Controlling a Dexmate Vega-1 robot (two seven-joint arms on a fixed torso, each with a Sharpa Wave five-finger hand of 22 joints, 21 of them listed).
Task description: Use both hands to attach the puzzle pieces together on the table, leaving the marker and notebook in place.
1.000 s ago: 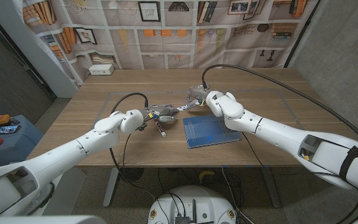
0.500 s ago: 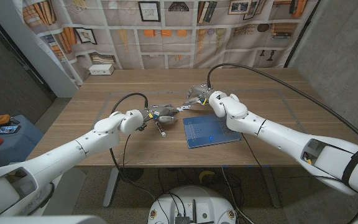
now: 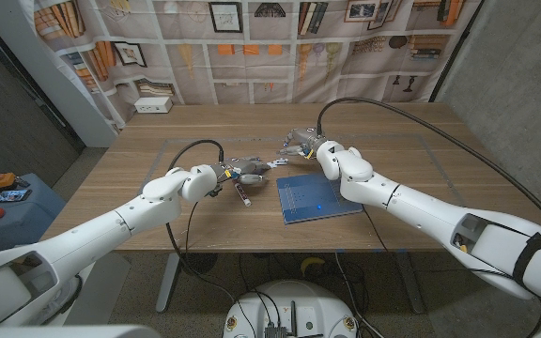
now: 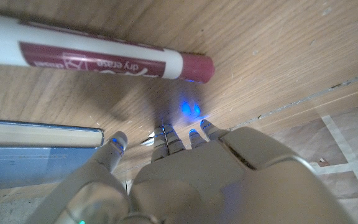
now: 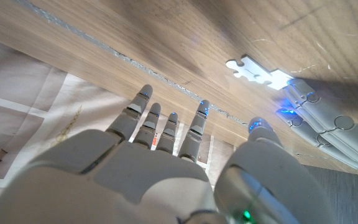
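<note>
White puzzle piece (image 5: 257, 71) lies on the wooden counter (image 3: 158, 178) just beyond the blue notebook (image 3: 316, 196), where the left hand (image 3: 239, 170), seemingly touching it, should steady it as the right hand (image 3: 301, 144), fingers spread and empty, presses gently.

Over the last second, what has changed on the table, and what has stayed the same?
The right hand and its arm have drifted a little toward the robot's right and slightly farther back on the table, away from the left hand. No visible grasp or release. The left hand, the marker, the notebook and the white puzzle piece lying on the wood have stayed where they were.
</note>
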